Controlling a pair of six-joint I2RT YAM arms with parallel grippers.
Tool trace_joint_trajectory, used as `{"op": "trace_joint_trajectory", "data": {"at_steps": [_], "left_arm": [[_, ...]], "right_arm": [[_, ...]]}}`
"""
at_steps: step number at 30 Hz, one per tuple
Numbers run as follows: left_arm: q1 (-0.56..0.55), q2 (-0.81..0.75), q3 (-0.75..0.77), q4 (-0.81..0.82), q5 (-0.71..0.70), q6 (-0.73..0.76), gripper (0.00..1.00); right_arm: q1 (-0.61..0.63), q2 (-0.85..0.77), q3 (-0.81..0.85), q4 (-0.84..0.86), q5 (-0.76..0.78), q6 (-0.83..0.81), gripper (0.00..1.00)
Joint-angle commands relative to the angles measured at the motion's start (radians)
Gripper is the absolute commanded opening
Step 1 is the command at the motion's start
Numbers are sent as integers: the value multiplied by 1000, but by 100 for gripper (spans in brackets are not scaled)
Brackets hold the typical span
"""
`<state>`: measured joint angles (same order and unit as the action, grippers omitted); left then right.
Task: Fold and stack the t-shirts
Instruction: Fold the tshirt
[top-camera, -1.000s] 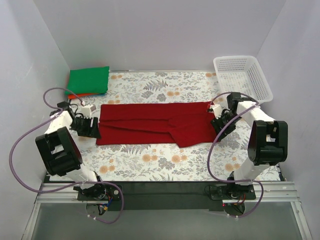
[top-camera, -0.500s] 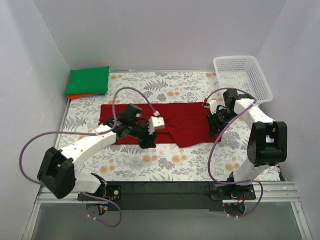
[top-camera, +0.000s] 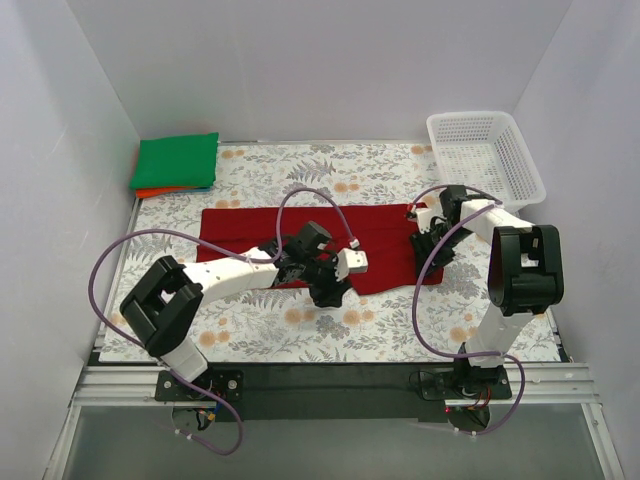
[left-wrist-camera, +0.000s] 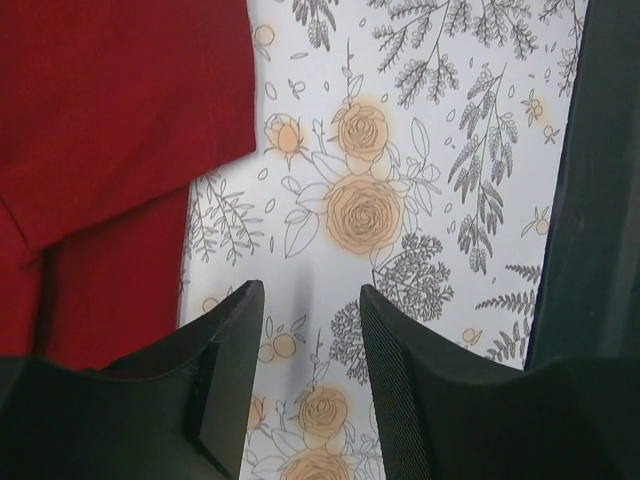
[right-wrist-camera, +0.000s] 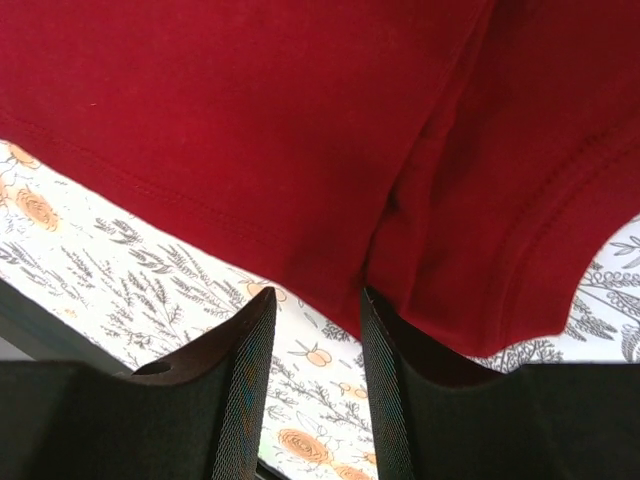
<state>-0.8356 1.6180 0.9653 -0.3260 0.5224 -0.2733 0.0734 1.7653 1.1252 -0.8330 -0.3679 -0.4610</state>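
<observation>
The dark red t-shirt (top-camera: 300, 235) lies in a long strip across the middle, with the left gripper (left-wrist-camera: 310, 300) open and empty beside its near edge, the right gripper (right-wrist-camera: 318, 305) open at its right end, and the green t-shirt (top-camera: 178, 160) folded on the orange t-shirt (top-camera: 150, 191) far left.

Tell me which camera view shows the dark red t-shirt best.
The top external view: it shows nearly the whole dark red t-shirt on the table, only a part hidden under the left arm. The left wrist view catches just one corner of it; the right wrist view shows a wide part of it, very close.
</observation>
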Motion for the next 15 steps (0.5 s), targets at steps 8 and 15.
{"op": "trace_joint_trajectory", "data": {"at_steps": [8,15], "left_arm": [[-59,59,13,166,-44,-32,43],[-108,106,-2,283,-87,3,43]], "right_arm": [[-3,31,-28,40,-29,25,36],[-1,-9,-22,23,-37,28,25]]}}
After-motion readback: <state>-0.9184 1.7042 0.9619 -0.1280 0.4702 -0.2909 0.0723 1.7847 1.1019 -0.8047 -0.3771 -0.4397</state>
